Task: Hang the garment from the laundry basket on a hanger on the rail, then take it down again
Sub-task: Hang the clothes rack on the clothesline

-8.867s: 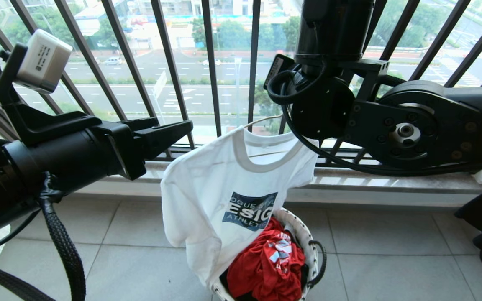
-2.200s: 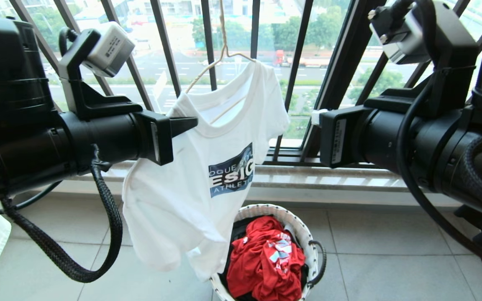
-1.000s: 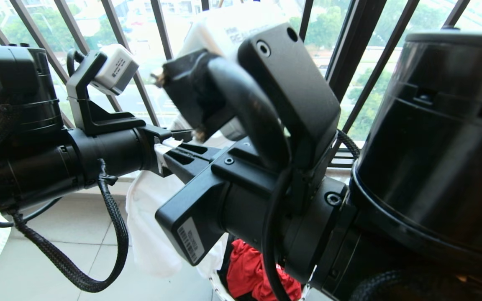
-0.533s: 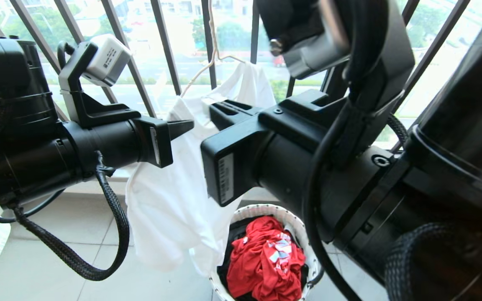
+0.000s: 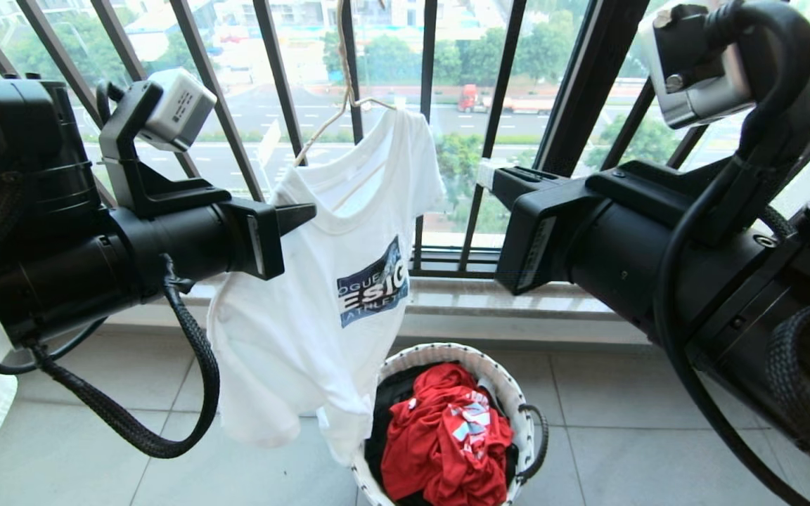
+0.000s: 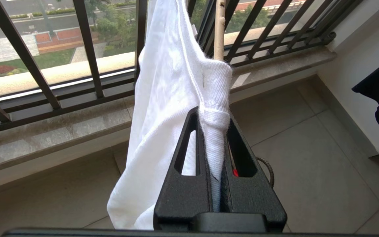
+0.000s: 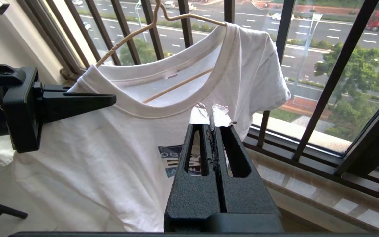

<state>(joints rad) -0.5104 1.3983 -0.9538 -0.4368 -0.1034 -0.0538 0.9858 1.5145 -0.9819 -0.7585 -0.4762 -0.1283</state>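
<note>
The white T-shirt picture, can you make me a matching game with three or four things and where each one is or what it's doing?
Things:
1. white T-shirt
2. left gripper
3. right gripper
4. red garment

States:
A. lying in the laundry basket
B. jaws shut on nothing, apart from the shirt
C. hanging on the hanger
D. jaws pinched on the shirt's shoulder edge

Pairs: 1-C, 2-D, 3-B, 4-A
</note>
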